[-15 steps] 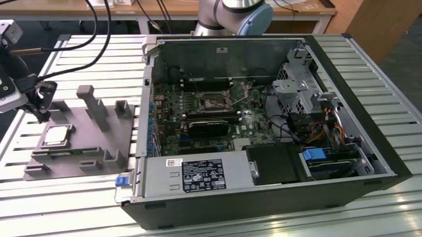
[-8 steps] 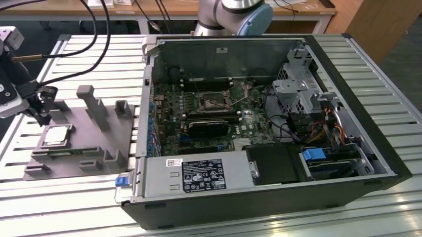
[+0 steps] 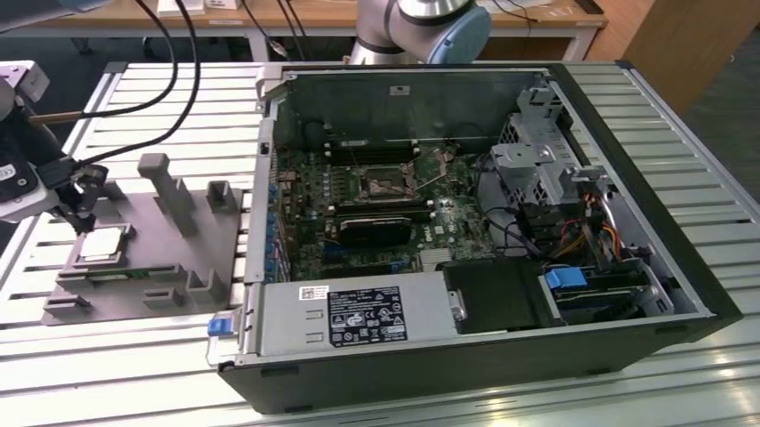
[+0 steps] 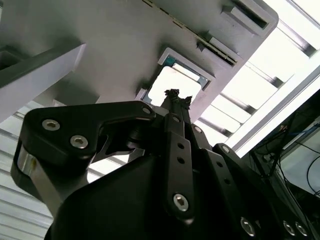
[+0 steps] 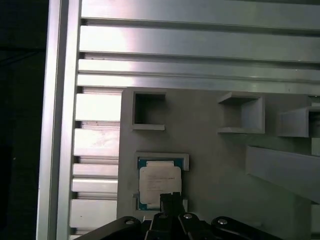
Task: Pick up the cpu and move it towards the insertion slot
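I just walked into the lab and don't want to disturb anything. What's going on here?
The robot arm's gripper hangs just over the cpu, which lies flat in its recess on the grey tray, at the exterior view's left. Whether it touches the chip I cannot tell. The insertion slot sits on the motherboard inside the open computer case, to the tray's right in that view. The cpu has not been lifted yet.

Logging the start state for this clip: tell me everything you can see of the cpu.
The cpu is a small flat square chip, pale silver metal top on a green-blue border. It lies flat in a shallow square recess of the grey tray, on the exterior view's left. The gripper is right above one edge; contact cannot be told.
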`<state>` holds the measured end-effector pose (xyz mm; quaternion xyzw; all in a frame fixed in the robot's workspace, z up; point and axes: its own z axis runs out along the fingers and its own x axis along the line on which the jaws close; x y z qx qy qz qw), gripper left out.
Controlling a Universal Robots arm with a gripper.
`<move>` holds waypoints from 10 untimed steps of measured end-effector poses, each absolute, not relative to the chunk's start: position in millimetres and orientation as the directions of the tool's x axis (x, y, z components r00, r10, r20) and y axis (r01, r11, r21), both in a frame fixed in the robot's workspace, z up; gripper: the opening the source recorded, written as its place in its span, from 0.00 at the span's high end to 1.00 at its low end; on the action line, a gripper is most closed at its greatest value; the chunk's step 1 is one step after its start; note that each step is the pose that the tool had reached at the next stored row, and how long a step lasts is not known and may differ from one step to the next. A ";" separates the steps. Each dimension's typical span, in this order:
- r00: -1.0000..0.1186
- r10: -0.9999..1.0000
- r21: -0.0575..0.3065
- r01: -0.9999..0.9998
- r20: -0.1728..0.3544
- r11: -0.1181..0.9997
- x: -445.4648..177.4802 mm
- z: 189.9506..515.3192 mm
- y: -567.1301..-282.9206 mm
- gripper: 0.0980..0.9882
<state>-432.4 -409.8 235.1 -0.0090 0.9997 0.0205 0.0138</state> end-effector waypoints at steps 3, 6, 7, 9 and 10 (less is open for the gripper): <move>-0.999 -0.017 0.041 -0.018 -0.028 0.999 -432.6 229.6 -409.8 1.00; -0.999 -0.017 0.041 -0.018 -0.028 0.999 -432.8 224.7 -409.8 1.00; -0.999 -0.017 0.041 -0.018 -0.028 0.999 -433.0 223.6 -409.8 1.00; -0.999 -0.017 0.041 -0.018 -0.028 0.999 -433.2 221.4 -409.8 1.00; -0.999 -0.017 0.041 -0.018 -0.028 0.999 -433.3 220.1 -409.8 1.00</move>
